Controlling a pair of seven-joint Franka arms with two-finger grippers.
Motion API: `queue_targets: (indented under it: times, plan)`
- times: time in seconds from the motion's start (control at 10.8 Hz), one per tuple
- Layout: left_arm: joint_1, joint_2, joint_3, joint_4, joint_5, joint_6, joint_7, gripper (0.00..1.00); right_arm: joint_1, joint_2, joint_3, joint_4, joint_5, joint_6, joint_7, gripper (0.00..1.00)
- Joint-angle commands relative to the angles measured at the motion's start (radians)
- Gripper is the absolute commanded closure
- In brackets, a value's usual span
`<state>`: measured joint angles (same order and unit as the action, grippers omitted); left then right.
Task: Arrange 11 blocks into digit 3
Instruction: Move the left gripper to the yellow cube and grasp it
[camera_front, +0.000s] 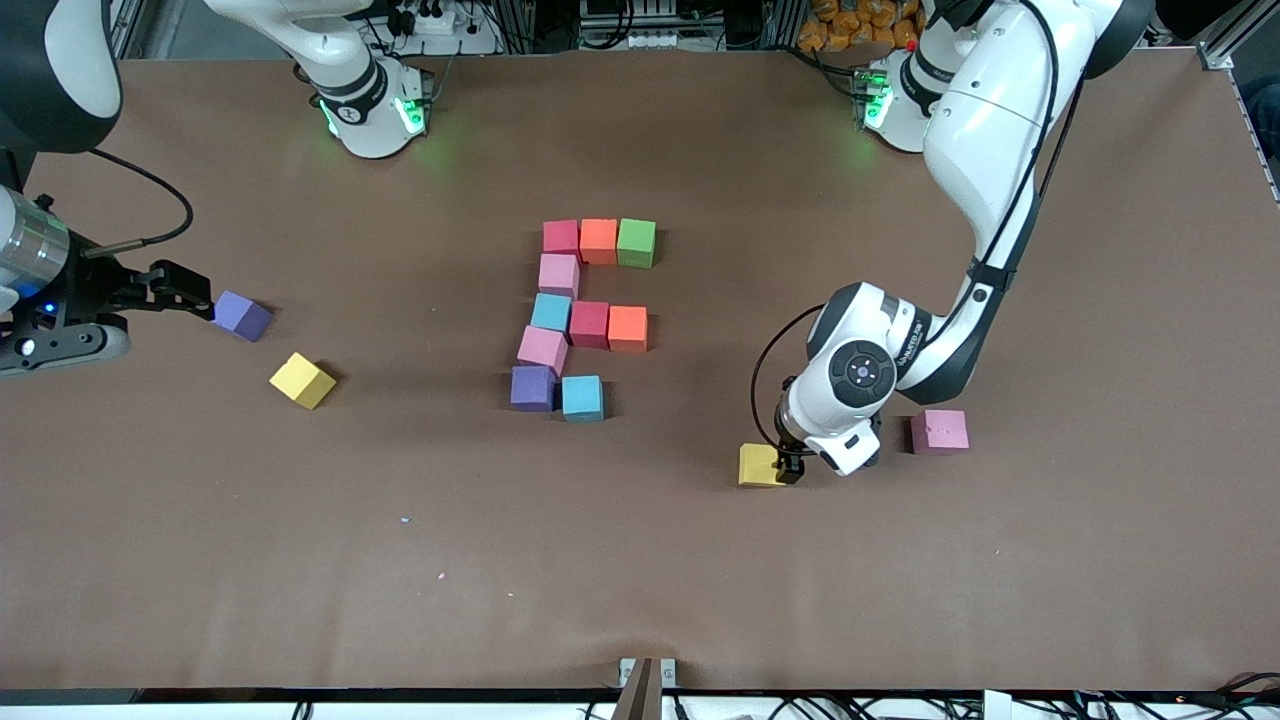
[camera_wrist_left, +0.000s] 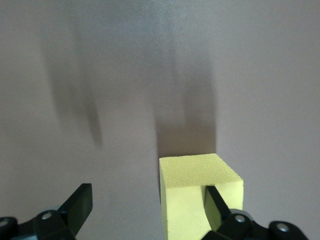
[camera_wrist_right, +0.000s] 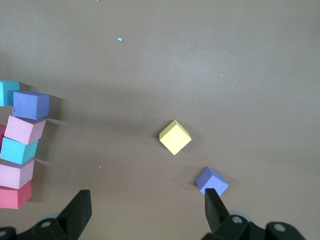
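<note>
Left gripper (camera_front: 790, 470) is low over the table, its jaws spread wide, beside a yellow block (camera_front: 760, 465); the wrist view shows one finger (camera_wrist_left: 215, 205) against the face of that block (camera_wrist_left: 200, 195) and the other finger (camera_wrist_left: 80, 205) standing well clear over bare table, so the block is not between them and is not pinched. The left arm reaches from its base in a long bend, wrist turned downward over the block. A dark pink block (camera_front: 939, 432) sits near the wrist, toward the left arm's end of the table, apart from the yellow one.

Right gripper (camera_front: 185, 292) is held high at the right arm's end of the table, jaws spread and holding nothing, its fingertips well above a purple block (camera_front: 243, 316). A second yellow block (camera_front: 302, 380) lies close by, nearer the front camera than the purple one; both sit turned at an angle.

At mid-table stands the partly built digit 3 (camera_front: 580, 315): ten blocks in a close cluster. A bar of red, orange and green lies farthest from the camera, a pink block links to a middle bar of blue, red and orange, another pink, somewhat skewed, links to a purple and a blue nearest the camera.
</note>
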<state>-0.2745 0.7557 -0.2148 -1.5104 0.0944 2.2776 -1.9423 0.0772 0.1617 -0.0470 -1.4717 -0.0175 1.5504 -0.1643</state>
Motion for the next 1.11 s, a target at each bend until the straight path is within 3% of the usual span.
queue_targets:
  times: [0.0, 1.02]
  plan:
    - [0.003, 0.011, -0.002, 0.022, -0.007, 0.005, 0.011, 0.0, 0.001, 0.007, 0.001, 0.021, -0.005, -0.016, -0.006, 0.0]
    - [-0.026, 0.08, 0.048, 0.073, -0.01, 0.085, -0.007, 0.0, 0.003, 0.007, 0.001, 0.021, -0.005, -0.016, -0.006, 0.0]
